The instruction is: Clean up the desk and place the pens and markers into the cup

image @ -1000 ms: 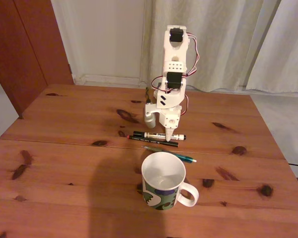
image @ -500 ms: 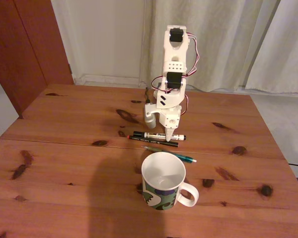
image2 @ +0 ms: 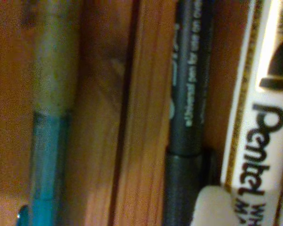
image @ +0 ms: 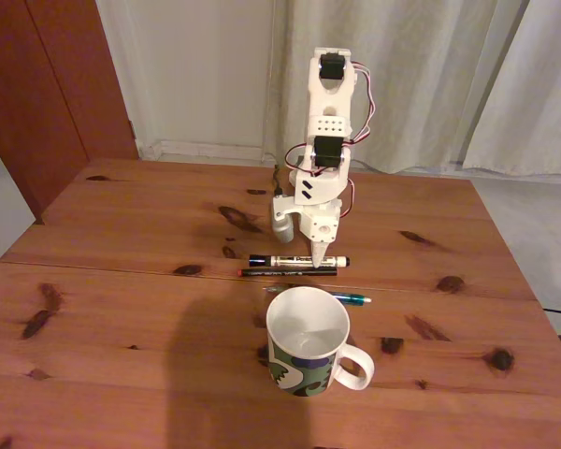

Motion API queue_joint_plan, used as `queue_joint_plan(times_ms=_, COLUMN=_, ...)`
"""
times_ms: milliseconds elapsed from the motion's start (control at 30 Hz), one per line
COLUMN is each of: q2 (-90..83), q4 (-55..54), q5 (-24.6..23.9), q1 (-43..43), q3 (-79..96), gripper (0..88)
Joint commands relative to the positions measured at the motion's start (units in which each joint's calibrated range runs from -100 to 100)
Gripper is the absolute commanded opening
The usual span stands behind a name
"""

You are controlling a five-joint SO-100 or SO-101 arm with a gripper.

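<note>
On the reddish-brown pine table (image: 122, 309), the thick white marker (image: 294, 260) is lying left-right beside the thin black pen (image: 285, 272), behind the camouflage-patterned white mug (image: 307, 341); the white hand (image: 316, 265) is pinching the marker.

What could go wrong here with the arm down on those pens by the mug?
The white marker lies tight against the thin black pen, so the fingers may catch or nudge both. The wrist view shows white tips either side of the marker, low on its label; an off-centre grip could let it tilt. The cup stands close in front, with the teal pen at its rim, which a swing could bump.
</note>
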Motion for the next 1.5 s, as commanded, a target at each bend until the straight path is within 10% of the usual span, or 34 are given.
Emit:
queue_joint_plan(times_ms=0, q2=-0.59, q4=0.12, q5=-0.01, q1=-0.51, q3=-2.28, gripper=1.0)
queue_joint_plan(times_ms=1467, q2=-17.06, q4=-0.83, q5=-14.89, q1=0.69, q3=-45.02, gripper=1.0)
